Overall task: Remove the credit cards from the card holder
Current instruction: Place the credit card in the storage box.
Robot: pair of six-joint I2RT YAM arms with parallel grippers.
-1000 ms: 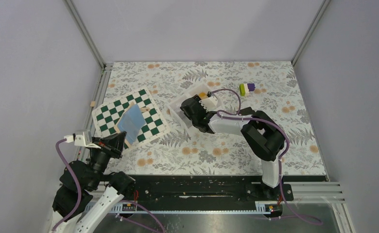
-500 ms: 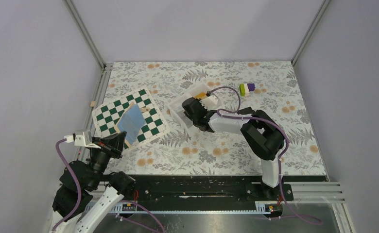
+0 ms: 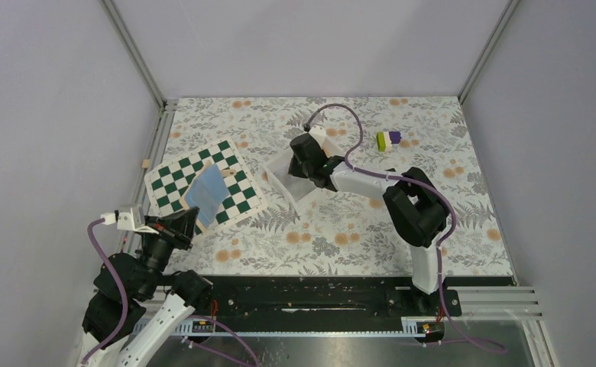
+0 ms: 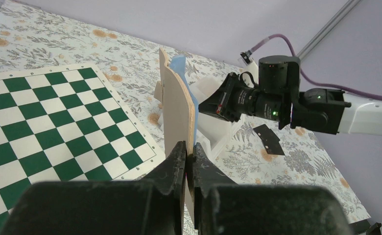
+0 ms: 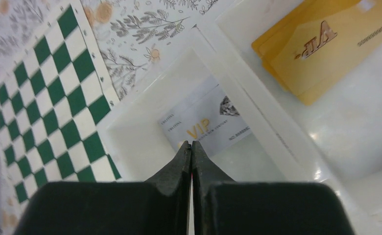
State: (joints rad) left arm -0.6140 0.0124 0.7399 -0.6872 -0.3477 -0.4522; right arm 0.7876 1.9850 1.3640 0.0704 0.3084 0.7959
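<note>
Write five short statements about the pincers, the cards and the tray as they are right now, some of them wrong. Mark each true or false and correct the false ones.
1. The left pincer clamps the card holder, which stands on edge. True.
2. The right pincer is wide open. False: it is shut, with nothing between its fingers.
3. Gold cards lie in one compartment of the white tray, and a whitish card lies in the other. True.
4. The tray sits on the chequered board. False: it sits on the floral table cover, beside the board.
5. The purple and green block lies in the tray. False: it lies apart on the table cover.
</note>
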